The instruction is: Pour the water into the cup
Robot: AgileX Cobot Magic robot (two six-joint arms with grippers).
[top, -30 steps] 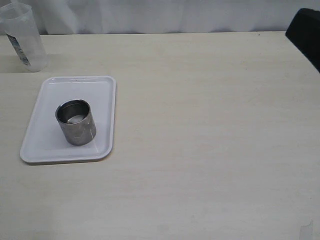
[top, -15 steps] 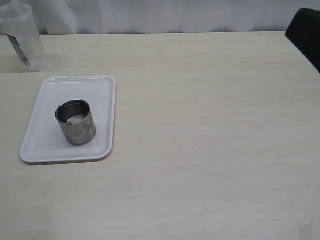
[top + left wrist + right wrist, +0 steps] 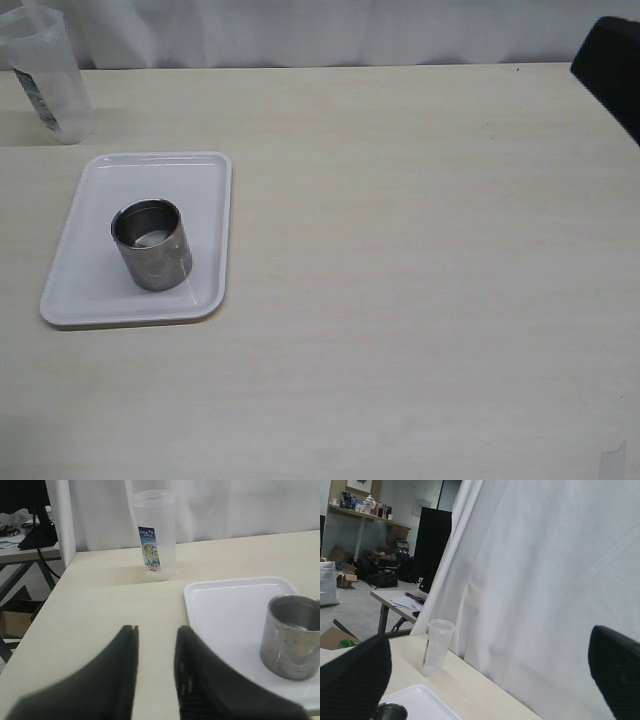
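Cup (image 3: 152,245) sits upright on the white tray (image 3: 205,175), on the left part of the table (image 3: 420,250), with a pale sheen at its bottom. Water or only a reflection? Can't tell. The left claw (image 3: 156,630) hovers low over the bare tabletop, short of the tray. Its fingers are parted by a narrow gap and grasp nothing. The cup stands ahead of it and off to one side, clear of both fingers. The beaker (image 3: 154,535) stands beyond the tray, upright and untouched. The right claw (image 3: 487,645) is spread wide and empty, raised well away from the cup. Against a second ago, the exterior view shows no change: cup, tray and beaker are all exactly where they were.
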